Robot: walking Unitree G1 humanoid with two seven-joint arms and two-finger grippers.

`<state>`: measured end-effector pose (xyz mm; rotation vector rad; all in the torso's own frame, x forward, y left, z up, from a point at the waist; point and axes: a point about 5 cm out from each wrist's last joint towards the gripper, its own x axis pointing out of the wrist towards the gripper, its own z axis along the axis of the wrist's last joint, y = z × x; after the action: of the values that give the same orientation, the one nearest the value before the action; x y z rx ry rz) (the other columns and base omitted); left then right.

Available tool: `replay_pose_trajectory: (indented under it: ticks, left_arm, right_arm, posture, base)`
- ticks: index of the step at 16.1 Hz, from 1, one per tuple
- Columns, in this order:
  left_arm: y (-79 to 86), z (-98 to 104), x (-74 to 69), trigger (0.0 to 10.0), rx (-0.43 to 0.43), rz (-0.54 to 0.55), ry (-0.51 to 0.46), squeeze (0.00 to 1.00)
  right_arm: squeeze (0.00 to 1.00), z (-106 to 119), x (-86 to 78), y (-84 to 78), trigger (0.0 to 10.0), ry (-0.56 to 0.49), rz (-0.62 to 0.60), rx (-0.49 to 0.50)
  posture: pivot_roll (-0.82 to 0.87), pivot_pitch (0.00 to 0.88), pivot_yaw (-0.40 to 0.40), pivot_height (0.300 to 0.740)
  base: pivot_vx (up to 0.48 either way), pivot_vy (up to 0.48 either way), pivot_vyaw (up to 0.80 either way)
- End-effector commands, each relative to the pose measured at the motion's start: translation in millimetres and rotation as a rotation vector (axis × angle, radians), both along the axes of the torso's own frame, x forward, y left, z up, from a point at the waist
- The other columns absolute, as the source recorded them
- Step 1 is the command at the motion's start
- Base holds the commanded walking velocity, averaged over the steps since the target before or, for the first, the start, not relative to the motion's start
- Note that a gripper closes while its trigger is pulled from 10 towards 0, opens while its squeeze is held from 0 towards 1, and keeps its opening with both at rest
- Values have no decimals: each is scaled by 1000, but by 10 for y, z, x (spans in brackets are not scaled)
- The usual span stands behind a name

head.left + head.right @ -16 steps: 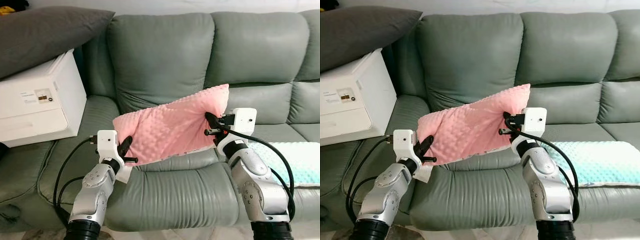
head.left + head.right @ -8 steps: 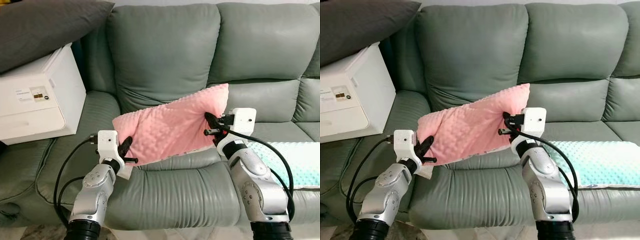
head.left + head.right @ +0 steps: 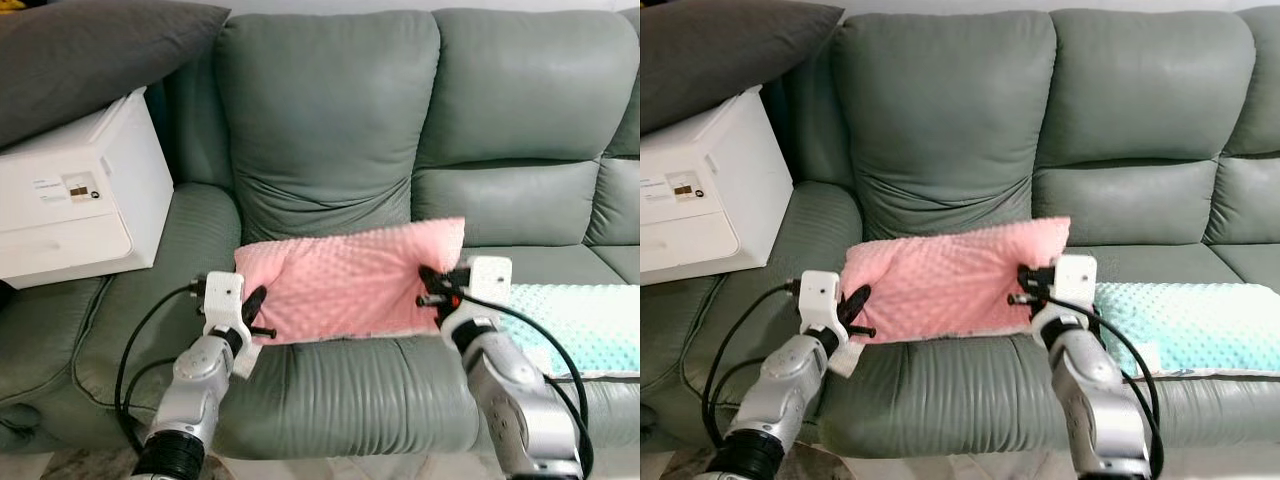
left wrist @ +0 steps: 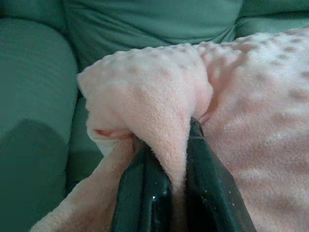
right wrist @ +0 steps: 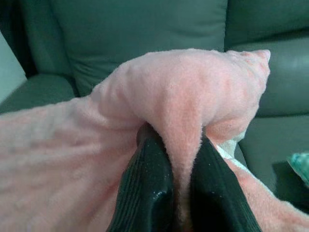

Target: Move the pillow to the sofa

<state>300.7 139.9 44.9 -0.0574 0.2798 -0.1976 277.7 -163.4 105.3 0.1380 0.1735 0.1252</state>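
The left end effector (image 3: 254,312) pinches one end of the pink pillow (image 3: 345,280), which lies low across the sofa (image 3: 330,120) seat, near its front edge. The right end effector (image 3: 430,287) pinches the other end. Both should open together, only when the pillow rests fully.

A home living room is being shown. Ahead of the fingers (image 4: 145,193), a large grey-green leather sofa (image 3: 330,130) with padded back cushions and seats is taking up most of the scene. A dark grey cushion (image 3: 90,55) is lying up and to the left of the fingers, on top of a white boxy appliance (image 3: 75,205) that is resting on the sofa's arm. A mint dotted blanket (image 3: 590,325) is being spread on the seat beside the right arm's fingers.
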Motion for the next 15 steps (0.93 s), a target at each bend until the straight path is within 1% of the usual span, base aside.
replay_pose_trajectory:
  ticks: [1, 2, 3, 4, 5, 6, 8, 10, 11, 13, 15]
  left_arm:
    - [29, 21, 26, 10000, 29, 22, -22, 0]
    - [20, -10, 21, 10000, 29, 33, -20, 0]
    - [-3, -35, 7, 10000, 6, 33, -20, 0]
    - [-13, -47, 8, 10000, 11, 27, -25, 0]
    - [-24, -39, 23, 10000, 13, 20, -28, 0]
    - [-44, -25, 54, 10000, 10, 13, -32, 0]
    - [-67, 56, 120, 10000, -19, 5, -76, 0]
    - [-95, 117, 191, 10000, -44, 20, -104, 0]
    - [-112, 140, 241, 10000, -43, 33, -101, 0]
    - [-120, 172, 292, 10000, -44, 36, -100, 0]
    - [-162, 162, 315, 10000, -66, 37, -79, 0]
  right_arm:
    - [0, 60, 0, -50, 10000, -33, -27, -8]
    - [0, 37, -20, -70, 10000, -26, -35, -13]
    - [0, 20, -50, -97, 10000, -20, -44, -20]
    - [0, 23, -65, -119, 10000, -20, -50, -25]
    - [0, 36, -57, -123, 10000, -25, -53, -20]
    - [0, 58, -30, -120, 10000, -36, -55, -16]
    - [0, 97, 14, -93, 10000, -59, -46, -32]
    - [0, 83, 53, -89, 10000, -63, -46, -48]
    - [0, 74, 82, -82, 10000, -63, -44, -55]
    - [0, 61, 111, -88, 10000, -69, -50, -69]
    - [0, 28, 103, -96, 10000, -73, -64, -75]
  posture:
    - [-165, 97, 16, 740]
    - [-169, 131, 20, 740]
    - [-172, 155, 24, 740]
    - [-174, 187, 29, 740]
    - [-175, 200, 29, 740]
    - [-177, 212, 30, 740]
    - [-168, 247, 25, 740]
    - [-156, 273, 29, 740]
    - [-153, 287, 31, 740]
    - [-155, 322, 41, 740]
    - [-155, 342, 40, 740]
  base:
    - [0, 0, 0]
    - [0, 0, 0]
    - [0, 0, 0]
    - [0, 0, 0]
    - [0, 0, 0]
    - [0, 0, 0]
    - [0, 0, 0]
    - [0, 0, 0]
    - [0, 0, 0]
    - [0, 0, 0]
    - [0, 0, 0]
